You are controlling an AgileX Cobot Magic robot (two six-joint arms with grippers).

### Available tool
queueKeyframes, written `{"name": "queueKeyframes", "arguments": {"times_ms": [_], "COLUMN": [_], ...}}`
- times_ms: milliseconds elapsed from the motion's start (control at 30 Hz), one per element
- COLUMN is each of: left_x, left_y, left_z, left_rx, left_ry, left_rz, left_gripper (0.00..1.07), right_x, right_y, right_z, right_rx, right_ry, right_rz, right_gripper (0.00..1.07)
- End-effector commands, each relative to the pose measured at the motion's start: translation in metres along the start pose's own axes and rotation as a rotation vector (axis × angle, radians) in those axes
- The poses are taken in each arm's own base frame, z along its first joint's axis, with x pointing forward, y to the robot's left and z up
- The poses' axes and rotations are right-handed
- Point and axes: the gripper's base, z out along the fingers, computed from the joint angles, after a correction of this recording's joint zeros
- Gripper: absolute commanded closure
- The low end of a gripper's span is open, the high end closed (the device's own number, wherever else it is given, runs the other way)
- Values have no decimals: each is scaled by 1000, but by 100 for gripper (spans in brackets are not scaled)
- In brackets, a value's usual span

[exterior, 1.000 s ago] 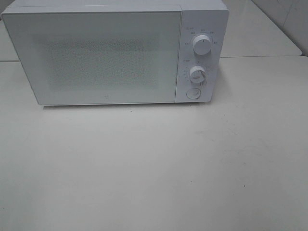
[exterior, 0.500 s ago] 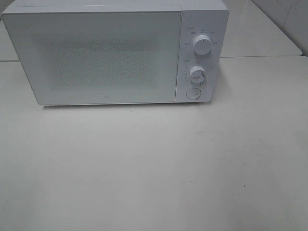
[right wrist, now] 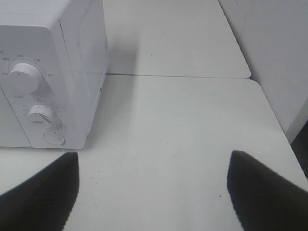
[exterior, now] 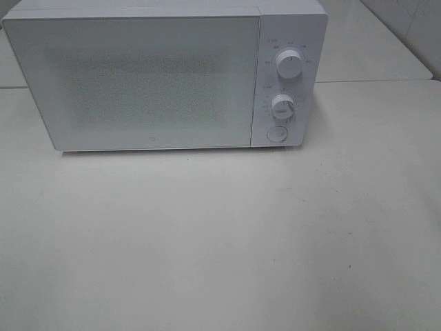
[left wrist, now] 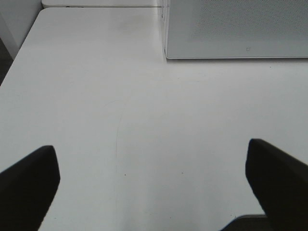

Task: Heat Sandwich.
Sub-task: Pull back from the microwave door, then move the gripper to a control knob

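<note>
The white box-shaped microwave oven (exterior: pixel 151 83) stands shut near the far edge of the pale desk (exterior: pixel 220 241). The sandwich is not in view, perhaps it is inside. The left hand (left wrist: pixel 153 178) and the right hand (right wrist: pixel 154 190) both stand apart and empty. A sandwich is probably soft and light, so hold it gently at the crust sides.

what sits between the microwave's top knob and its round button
A second, smaller knob sits there on the microwave; the exterior high view shows it.
</note>
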Motion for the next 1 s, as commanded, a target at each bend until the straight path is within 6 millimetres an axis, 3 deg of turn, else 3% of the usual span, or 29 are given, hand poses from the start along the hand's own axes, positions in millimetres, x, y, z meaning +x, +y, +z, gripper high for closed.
{"name": "queueKeyframes", "arguments": {"times_ms": [33, 233, 433, 600, 700, 1000], "left_x": [1, 1, 1, 1, 1, 1], "left_y": [-1, -1, -1, -1, -1, -1], "left_z": [-3, -3, -3, -3, -3, -3], "left_rx": [9, 9, 9, 9, 9, 9], "left_ry": [-35, -35, -35, -35, -35, -35], "left_rz": [0, 0, 0, 0, 0, 0], "left_gripper": [9, 9, 9, 9, 9, 9], "right_x": [-6, -3, -6, 8, 21, 36], "right_y": [0, 2, 4, 7, 19, 51], "right_z": [14, 45, 63, 81, 91, 107], "right_rx": [1, -12, -30, -43, -73, -79], "right_ry": [-27, -1, -63, -100, -109, -166], "right_rz": [-2, -8, -11, 4, -16, -35], "right_gripper": [31, 31, 31, 31, 31, 31]}}
